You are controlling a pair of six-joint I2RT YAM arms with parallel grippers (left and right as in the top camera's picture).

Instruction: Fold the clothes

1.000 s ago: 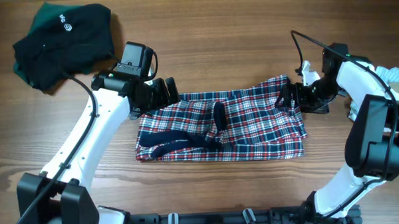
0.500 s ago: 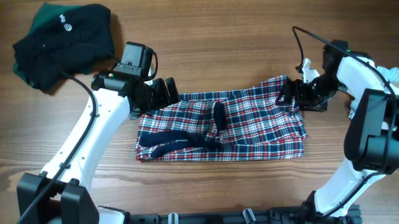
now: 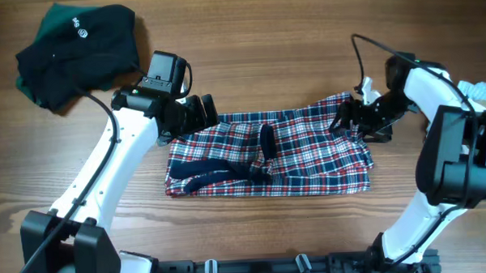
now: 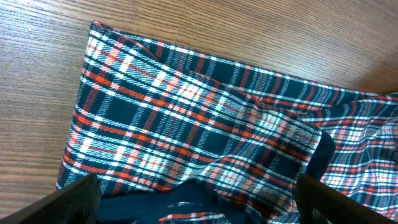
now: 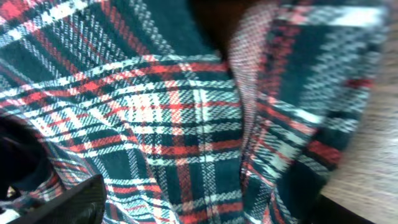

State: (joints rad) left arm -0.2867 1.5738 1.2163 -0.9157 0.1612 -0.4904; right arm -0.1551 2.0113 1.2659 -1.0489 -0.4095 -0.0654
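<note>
Your left fingers [image 3: 205, 110] are hanging wide over the upper left edge of the plaid garment [image 3: 300, 155]; your right fingers [image 3: 344, 117] are sitting on its upper right corner, and I cannot tell if they are gripping.

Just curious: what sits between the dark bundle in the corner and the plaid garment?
The left gripper hovers there with its jaws open; the overhead view shows it.
</note>
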